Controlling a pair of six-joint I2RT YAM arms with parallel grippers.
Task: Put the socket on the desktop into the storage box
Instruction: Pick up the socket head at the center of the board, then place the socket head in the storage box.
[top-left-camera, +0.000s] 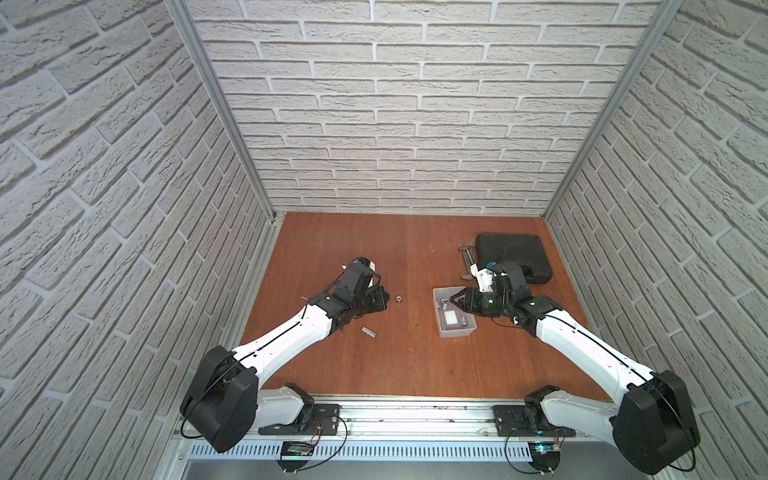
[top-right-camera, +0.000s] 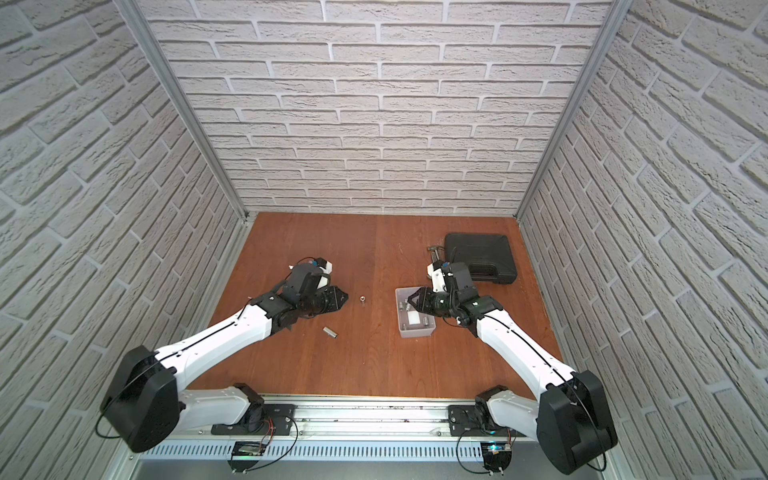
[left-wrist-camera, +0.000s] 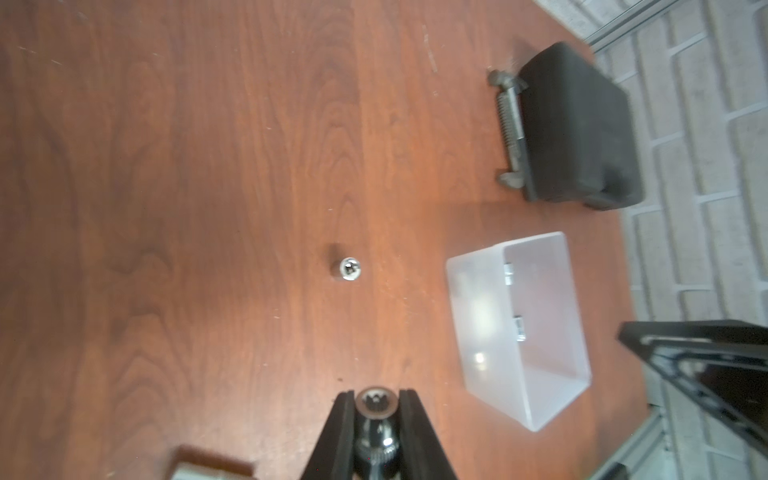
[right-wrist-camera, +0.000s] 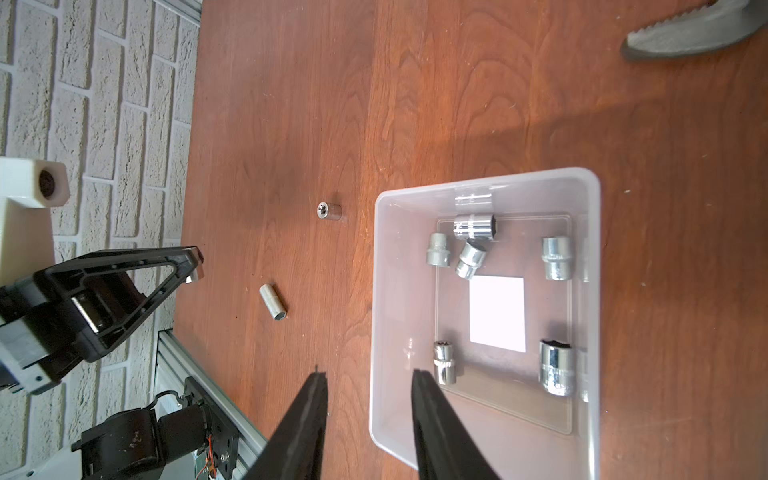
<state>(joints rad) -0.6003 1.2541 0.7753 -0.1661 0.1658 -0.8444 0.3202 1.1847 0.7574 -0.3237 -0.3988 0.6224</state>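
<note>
A socket (left-wrist-camera: 376, 428) is being clenched in the left tool (left-wrist-camera: 376, 399); right tool (right-wrist-camera: 369, 374), released, being held astride storage box (right-wrist-camera: 399, 299) rim.

loose socket (top-left-camera: 368, 332) — left of storage box (top-left-camera: 457, 331)

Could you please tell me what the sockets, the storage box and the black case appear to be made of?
The sockets look like chrome-plated steel: mirror-bright, with sharp highlights. The storage box seems frosted translucent plastic; the desktop tints its floor reddish. The black case is probably moulded plastic, matte with rounded corners.
</note>
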